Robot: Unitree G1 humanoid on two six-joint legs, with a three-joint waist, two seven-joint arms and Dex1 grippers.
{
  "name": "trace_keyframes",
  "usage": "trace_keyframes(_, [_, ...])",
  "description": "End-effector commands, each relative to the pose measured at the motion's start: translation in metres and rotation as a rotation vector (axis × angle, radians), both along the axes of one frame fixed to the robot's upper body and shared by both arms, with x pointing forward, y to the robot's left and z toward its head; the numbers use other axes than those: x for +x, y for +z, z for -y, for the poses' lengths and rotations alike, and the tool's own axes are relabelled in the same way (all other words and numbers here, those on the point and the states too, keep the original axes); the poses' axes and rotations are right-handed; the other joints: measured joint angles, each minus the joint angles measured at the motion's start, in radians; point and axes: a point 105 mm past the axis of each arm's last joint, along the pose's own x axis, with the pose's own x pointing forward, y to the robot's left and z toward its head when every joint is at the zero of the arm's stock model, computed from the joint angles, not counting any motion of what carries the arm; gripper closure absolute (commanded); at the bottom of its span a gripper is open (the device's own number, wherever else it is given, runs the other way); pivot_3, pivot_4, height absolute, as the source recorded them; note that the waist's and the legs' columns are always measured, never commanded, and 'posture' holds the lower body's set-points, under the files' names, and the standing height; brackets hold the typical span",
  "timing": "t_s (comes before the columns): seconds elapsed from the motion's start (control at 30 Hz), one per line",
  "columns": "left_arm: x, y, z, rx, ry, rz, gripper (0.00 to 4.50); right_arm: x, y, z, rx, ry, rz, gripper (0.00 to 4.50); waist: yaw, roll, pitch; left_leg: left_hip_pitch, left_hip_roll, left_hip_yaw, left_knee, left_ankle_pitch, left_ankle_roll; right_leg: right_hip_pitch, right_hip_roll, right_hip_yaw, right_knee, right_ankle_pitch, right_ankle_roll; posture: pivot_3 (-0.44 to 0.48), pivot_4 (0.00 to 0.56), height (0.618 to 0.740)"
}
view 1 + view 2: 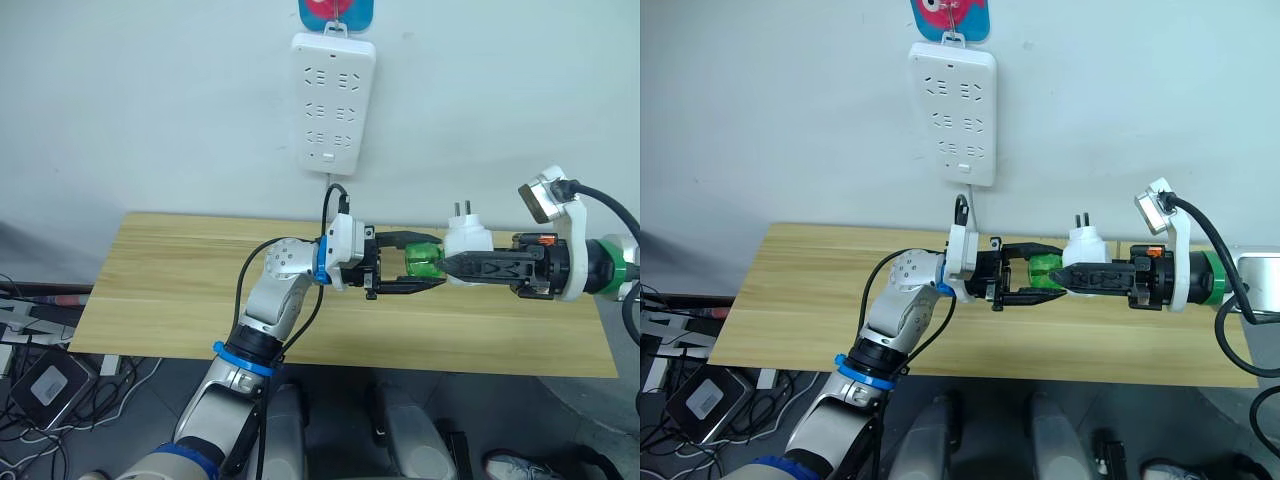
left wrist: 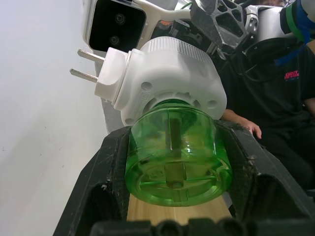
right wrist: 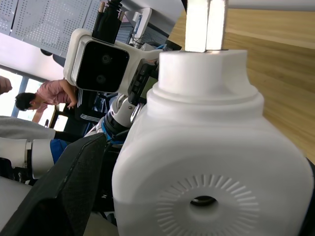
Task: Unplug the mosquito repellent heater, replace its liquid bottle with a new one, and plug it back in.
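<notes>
**Bottle and heater held end to end above table**

Held in mid-air over the table (image 1: pixel 180 300), off the strip (image 1: pixel 333 104) on the wall. Left gripper (image 1: pixel 412 268) clamped on the green bottle (image 1: pixel 423 263); right gripper (image 1: pixel 458 262) clamped on the white heater (image 1: pixel 466 240), prongs (image 1: pixel 462 208) pointing up. Bottle seated in the heater's underside, long axis level, running along the line between the two grippers. Likely next: twist and draw apart along that same axis.

White wall (image 1: pixel 150 100), wooden table (image 1: pixel 180 290), grey floor (image 1: pixel 150 400)
</notes>
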Motion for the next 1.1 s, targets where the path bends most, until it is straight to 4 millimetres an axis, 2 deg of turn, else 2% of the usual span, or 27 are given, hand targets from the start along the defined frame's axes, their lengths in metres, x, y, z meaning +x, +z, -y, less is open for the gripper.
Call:
trace_keyframes(0.03, [-0.001, 0.008, 0.004, -0.025, -0.002, 0.010, 2.23, -0.016, 0.008, -0.009, 0.034, 0.089, 0.025, 0.02, 0.000, 0.000, 0.000, 0.000, 0.000, 0.000, 0.000, 0.000, 0.000, 0.000, 0.000, 0.000, 0.000, 0.000, 0.000, -0.112, 0.314, 0.740])
trace_keyframes(0.37, [0.003, 0.012, 0.005, -0.035, 0.015, 0.016, 2.23, -0.039, 0.000, -0.014, 0.034, 0.183, 0.002, 0.02, 0.001, 0.000, 0.000, 0.000, 0.000, 0.000, 0.000, 0.000, 0.000, 0.000, 0.000, 0.000, 0.000, 0.000, 0.000, -0.113, 0.309, 0.740])
trace_keyframes(0.57, [0.005, 0.012, 0.005, -0.036, 0.021, 0.017, 2.23, -0.074, -0.012, -0.006, -0.060, 0.258, -0.079, 0.02, 0.002, 0.000, 0.000, 0.000, 0.000, -0.001, 0.000, 0.000, 0.000, 0.000, 0.000, -0.001, 0.000, -0.001, 0.001, -0.113, 0.309, 0.740])
trace_keyframes(0.67, [0.005, 0.012, 0.004, -0.035, 0.022, 0.017, 2.23, -0.068, -0.015, 0.006, -0.123, 0.169, -0.075, 0.02, 0.002, 0.000, 0.000, 0.000, 0.000, -0.001, 0.001, 0.000, 0.000, 0.000, 0.000, -0.001, 0.000, -0.002, 0.003, -0.113, 0.309, 0.740])
trace_keyframes(0.8, [0.004, 0.011, 0.002, -0.027, 0.018, 0.014, 2.23, -0.043, -0.011, 0.032, -0.143, -0.012, -0.024, 0.89, 0.000, 0.000, 0.000, 0.000, 0.000, 0.000, 0.001, 0.000, 0.000, 0.000, 0.000, 0.000, 0.000, -0.002, 0.003, -0.113, 0.309, 0.740])
trace_keyframes(0.97, [0.002, 0.010, -0.002, -0.011, -0.005, 0.015, 2.23, -0.019, -0.008, 0.064, -0.193, -0.149, 0.032, 2.79, 0.000, 0.000, 0.000, 0.000, 0.000, 0.000, 0.001, 0.000, 0.000, 0.000, 0.000, 0.000, 0.000, -0.002, 0.003, -0.119, 0.318, 0.740])
trace_keyframes(1.1, [0.004, 0.012, -0.005, -0.002, -0.010, 0.015, 2.23, -0.004, -0.012, 0.077, -0.216, -0.204, 0.066, 4.31, 0.000, 0.000, 0.000, 0.000, 0.000, 0.000, 0.001, 0.000, 0.000, 0.000, 0.000, 0.000, 0.000, -0.002, 0.003, -0.113, 0.320, 0.740])
